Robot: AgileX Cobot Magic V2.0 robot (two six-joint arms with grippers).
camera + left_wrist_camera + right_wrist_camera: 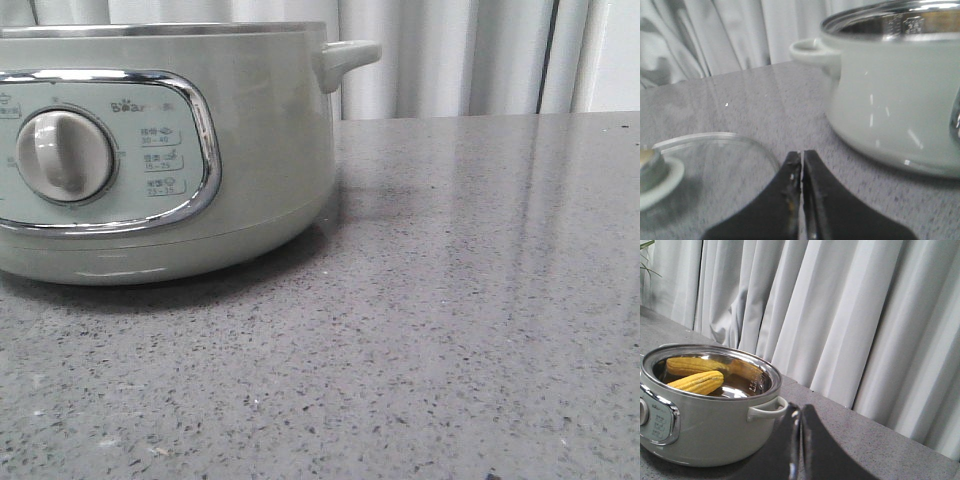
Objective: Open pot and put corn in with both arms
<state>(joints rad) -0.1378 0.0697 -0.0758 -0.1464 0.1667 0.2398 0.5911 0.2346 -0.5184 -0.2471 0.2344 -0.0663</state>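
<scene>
My left gripper [801, 165] is clenched on nothing, its two black fingers pressed tip to tip, and it hangs just above the grey stone table [480, 330]. My right gripper [799, 440] is pressed together and empty too, with the sage-green Bear cooker pot [705, 425] out at about ten o'clock from its tips.

The pot stands open. Its glass lid [715, 165] lies flat on the table at about nine o'clock from my left fingertips, knob up, well clear of the pot wall. One corn cob [696, 382] lies inside the pot against the near side of the steel liner. The second yellow shape beyond it is another cob.

By my judgement the work is as good as done, so the risks lie in pulling away. My left fingers sit low and just beside the lid's rim; a careless sideways sweep could skate the glass across the smooth stone or knock it into the pot. My right arm could clip the stubby side handle [767, 409], which juts out toward it.

Count: one pot, one lid, two cobs, two grippers, both empty
</scene>
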